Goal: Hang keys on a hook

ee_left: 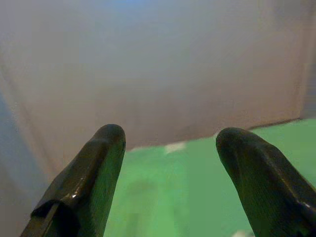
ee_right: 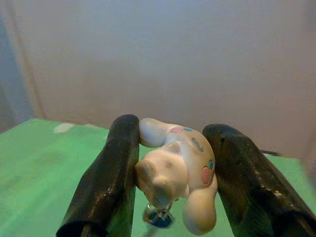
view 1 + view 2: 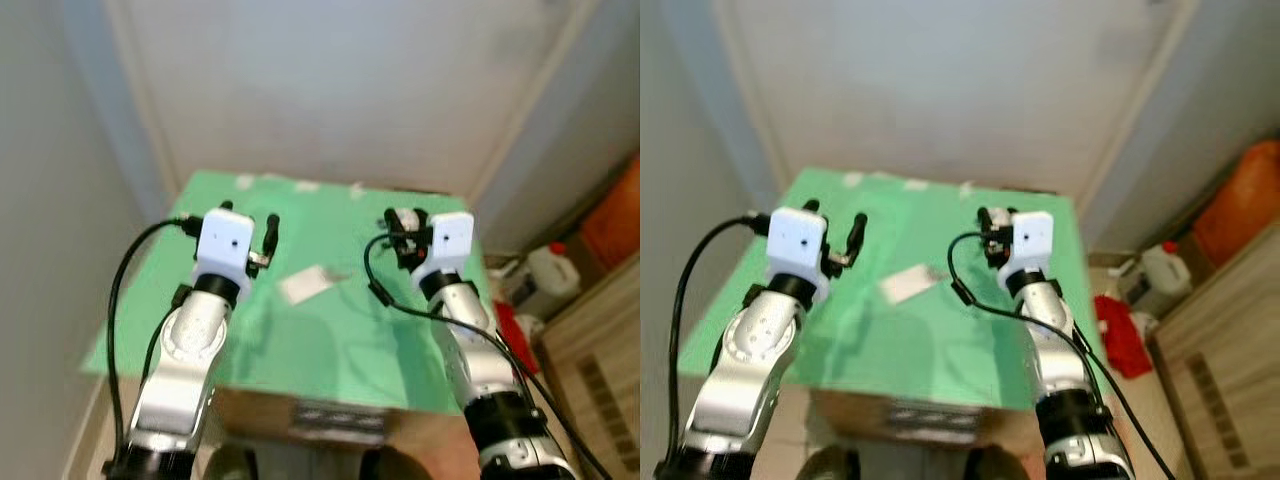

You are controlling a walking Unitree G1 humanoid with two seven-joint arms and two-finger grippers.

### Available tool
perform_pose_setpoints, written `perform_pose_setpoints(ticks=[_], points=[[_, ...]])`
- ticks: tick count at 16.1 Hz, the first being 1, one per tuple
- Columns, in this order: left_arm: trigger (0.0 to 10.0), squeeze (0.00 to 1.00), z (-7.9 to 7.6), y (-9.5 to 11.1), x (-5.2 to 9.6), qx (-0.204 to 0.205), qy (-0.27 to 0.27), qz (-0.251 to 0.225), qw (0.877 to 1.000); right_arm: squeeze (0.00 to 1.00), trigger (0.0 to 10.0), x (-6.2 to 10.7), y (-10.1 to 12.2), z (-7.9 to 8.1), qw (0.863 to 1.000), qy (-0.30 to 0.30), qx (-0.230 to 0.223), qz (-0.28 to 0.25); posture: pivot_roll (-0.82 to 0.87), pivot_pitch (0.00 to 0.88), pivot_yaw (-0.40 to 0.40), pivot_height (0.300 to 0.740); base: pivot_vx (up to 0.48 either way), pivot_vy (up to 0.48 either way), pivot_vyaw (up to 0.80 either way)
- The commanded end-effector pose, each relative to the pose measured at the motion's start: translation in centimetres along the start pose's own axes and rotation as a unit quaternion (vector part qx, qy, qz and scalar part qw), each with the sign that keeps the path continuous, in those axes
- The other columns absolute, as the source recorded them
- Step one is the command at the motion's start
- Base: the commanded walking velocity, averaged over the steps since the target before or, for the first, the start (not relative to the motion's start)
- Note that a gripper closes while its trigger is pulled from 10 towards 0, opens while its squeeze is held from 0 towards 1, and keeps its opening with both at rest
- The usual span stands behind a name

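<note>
Keys [image 2: 159, 216]: a small metal ring and a blue bit hanging below a white toy-animal charm [image 2: 177, 170] with pink and blue spots. The charm sits pinched between the two black fingers of the right end effector [image 2: 170, 173], which is closed on it, fingers touching both sides of the charm. In the head views the right end effector [image 3: 402, 235] is held up over the far right part of the green worktop [image 3: 330, 340], with the charm showing as a pale lump at its tip.

Left end effector [image 3: 250, 235]: raised over the far left part of the worktop, level with the right one and well apart from it. Its fingers [image 1: 89, 177] are spread with a wide gap and nothing between them; beyond them lie the green surface and a plain wall.

White card or slip [image 3: 308, 284]: flat on the worktop, between the two end effectors and slightly nearer the robot than their tips.

Pale patches [image 3: 300, 184]: small, along the worktop's far edge, ahead of both end effectors; too blurred to identify.

White jug [image 3: 552, 270] with red cap, red item [image 3: 512, 325], orange object [image 3: 615, 220]: on the floor, off to the right of the right end effector.
</note>
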State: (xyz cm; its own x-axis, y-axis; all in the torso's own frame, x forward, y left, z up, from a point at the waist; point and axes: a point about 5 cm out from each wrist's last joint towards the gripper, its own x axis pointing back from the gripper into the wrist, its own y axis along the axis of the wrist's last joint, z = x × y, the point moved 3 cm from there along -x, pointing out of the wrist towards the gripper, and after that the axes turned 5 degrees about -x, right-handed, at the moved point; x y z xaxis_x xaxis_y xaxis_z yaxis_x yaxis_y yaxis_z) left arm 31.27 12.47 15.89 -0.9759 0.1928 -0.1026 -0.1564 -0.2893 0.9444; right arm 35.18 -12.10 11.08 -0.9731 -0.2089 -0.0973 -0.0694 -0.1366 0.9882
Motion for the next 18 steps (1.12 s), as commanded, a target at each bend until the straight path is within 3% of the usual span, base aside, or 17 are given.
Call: perform_pose_setpoints(ticks=[1,3,18], points=[[10.0,0.0,-0.5,-0.4,0.0,0.011,-0.012,0.006,1.0,0.0,10.0,0.1,-0.4,-0.4,1.0,-0.008,-0.002,0.011,0.12,0.0,-0.06,0.698,0.0,-0.48,0.0],[10.0,0.0,-0.5,-0.3,0.1,0.013,-0.012,0.003,1.0,0.0,10.0,0.1,-0.4,-0.3,1.0,-0.007,0.001,0.01,0.12,0.0,-0.06,0.698,0.0,-0.48,0.0],[10.0,0.0,-0.5,0.9,-0.1,0.064,0.019,-0.015,0.998,0.0,10.0,0.2,-0.7,-0.4,1.0,-0.003,0.012,0.02,0.12,0.0,-0.072,0.698,0.0,0.0,0.0]])
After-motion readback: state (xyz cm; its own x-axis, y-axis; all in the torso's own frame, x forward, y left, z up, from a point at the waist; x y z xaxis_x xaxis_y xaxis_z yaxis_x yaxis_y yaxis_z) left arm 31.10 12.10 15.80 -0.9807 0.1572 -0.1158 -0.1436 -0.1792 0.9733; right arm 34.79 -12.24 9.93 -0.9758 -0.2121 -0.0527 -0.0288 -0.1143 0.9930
